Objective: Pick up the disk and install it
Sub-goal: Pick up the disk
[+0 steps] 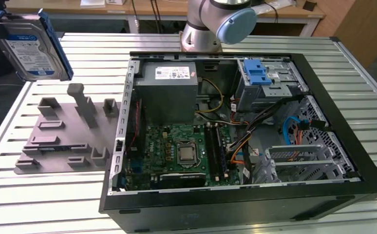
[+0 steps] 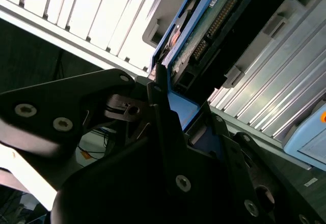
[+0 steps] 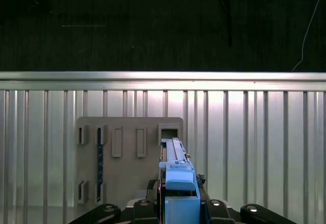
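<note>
above the exterior view's left end of the table, raised clear of everything: the disk [image 1: 32, 48], one, silver with a white-and-blue label in a blue carrier, hanging on edge and a little tilted.

holder: my gripper [image 2: 186, 112], one, clamped narrow on the disk's blue carrier. in the second wrist view a black finger [image 2: 162, 127] presses one side of the frame and its partner stands on the other. in the first wrist view the disk [image 3: 175, 165] shows edge-on, rising out of my grip.

beneath: grey fixture plate [image 1: 65, 141], one, lying flat on the table with several upright posts and low blocks. the disk is well apart from it, touching none.

beside, toward the exterior view's right: open computer case [image 1: 240, 214], one, lying on its side. inside it:
- grey power supply box [image 1: 169, 92], one
- green motherboard [image 1: 175, 151], one
- metal drive cage [image 1: 273, 83], one, with a bright-blue latch strip [image 1: 256, 73], one
- blue cable [image 1: 289, 126], one

support: slatted metal table [image 1: 46, 204], one. arm base [image 1: 205, 34], one, at the table's far edge.

step in hand, as i judge it: pick-up done, the disk in carry. install not done, since the disk is nowhere near the case. that half calls for a firm clamp, the carrier squared to the cage mouth, and care around the loose cables by it.
</note>
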Controlling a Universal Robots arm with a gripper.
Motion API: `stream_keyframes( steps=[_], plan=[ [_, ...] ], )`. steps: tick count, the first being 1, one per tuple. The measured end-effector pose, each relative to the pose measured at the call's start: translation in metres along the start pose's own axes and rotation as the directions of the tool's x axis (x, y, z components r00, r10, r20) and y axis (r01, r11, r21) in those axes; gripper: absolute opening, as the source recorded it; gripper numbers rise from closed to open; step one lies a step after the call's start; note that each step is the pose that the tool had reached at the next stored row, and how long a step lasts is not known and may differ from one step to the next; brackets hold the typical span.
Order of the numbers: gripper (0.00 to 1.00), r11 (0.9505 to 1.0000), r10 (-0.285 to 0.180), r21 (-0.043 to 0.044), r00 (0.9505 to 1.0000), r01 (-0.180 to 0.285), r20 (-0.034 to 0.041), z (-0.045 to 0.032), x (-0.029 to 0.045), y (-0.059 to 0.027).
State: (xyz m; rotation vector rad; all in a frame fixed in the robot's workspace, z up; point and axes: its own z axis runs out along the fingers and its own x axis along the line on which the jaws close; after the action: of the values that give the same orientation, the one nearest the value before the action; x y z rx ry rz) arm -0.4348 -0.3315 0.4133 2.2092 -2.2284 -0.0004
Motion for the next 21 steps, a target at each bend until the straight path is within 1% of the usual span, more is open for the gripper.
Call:
stream_keyframes(
  steps=[3,9,21],
  plan=[
    [0.36,1.0000,0.000,0.0002,1.0000,0.000,0.0001,-0.0081,0.0000,0.0001],
    [0.36,1.0000,0.000,0.0002,1.0000,0.000,0.0001,-0.0272,0.0001,0.0001],
    [0.36,1.0000,0.000,0.0003,1.0000,0.000,0.0001,-0.0591,0.0002,0.0002]
  ],
)
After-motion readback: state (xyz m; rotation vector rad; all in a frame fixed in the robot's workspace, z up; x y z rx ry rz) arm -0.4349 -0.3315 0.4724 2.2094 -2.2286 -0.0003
